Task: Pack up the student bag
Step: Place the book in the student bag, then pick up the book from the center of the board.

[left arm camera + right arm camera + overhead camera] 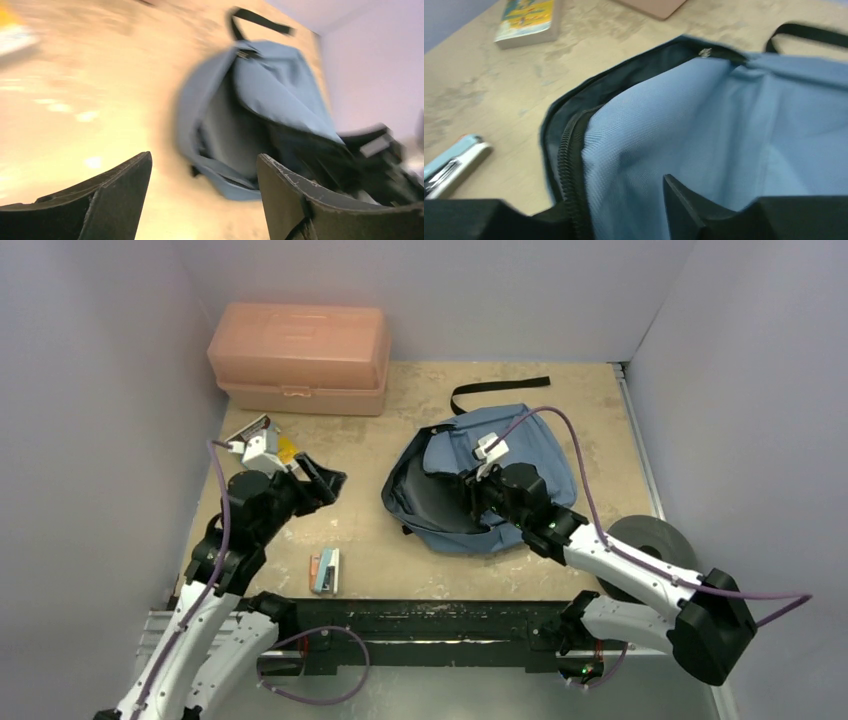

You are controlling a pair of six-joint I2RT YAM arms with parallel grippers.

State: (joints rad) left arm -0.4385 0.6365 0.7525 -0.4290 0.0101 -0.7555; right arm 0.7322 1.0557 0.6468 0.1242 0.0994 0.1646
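Observation:
The student bag (520, 455) is a dusty-blue backpack that lies right of centre, its mouth open toward the left and showing dark lining. My right gripper (478, 490) is at the mouth, partly open around the bag's upper flap (674, 125). One finger (694, 207) lies on the blue fabric and the other is under the zipper edge, and the flap stands raised. My left gripper (325, 480) is open and empty above the table, left of the bag (260, 100). The left wrist view is blurred.
A yellow book (286, 448) lies partly under my left wrist, and it also shows in the right wrist view (526, 20). A small blue and white item (325, 571) lies near the front edge. A salmon-pink plastic box (300, 358) stands at the back left. A grey disc (655, 540) sits at the right edge.

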